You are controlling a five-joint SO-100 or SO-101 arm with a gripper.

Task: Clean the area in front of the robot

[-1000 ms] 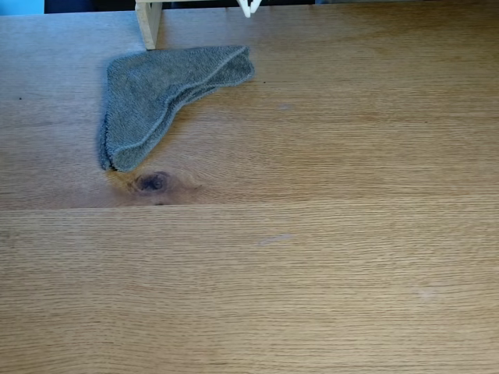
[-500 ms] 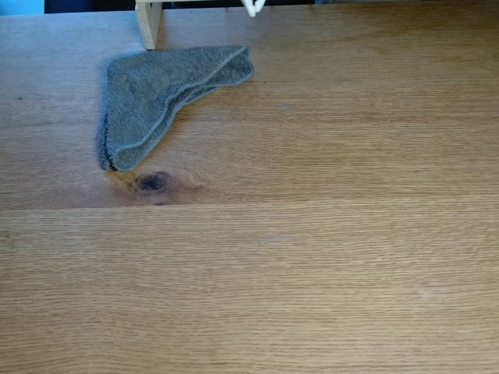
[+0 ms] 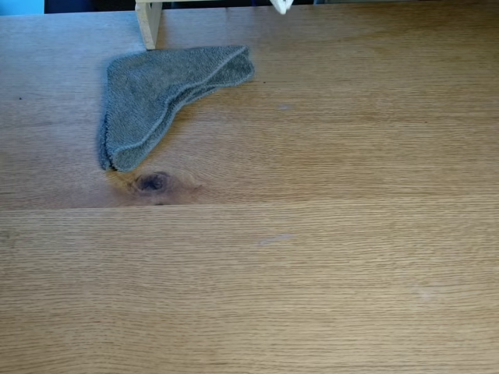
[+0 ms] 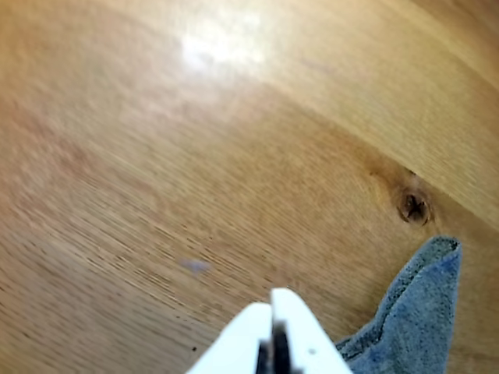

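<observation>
Fingers clenched and empty above the bare oak desk, cloth off to one side.

In the wrist view the white fingers point down at the desk, tips pressed together on nothing, probably poised to reach for the cloth. The grey cloth lies folded flat just right of them, the dark knot beyond it. In the fixed view the cloth lies beside a wooden post.
</observation>
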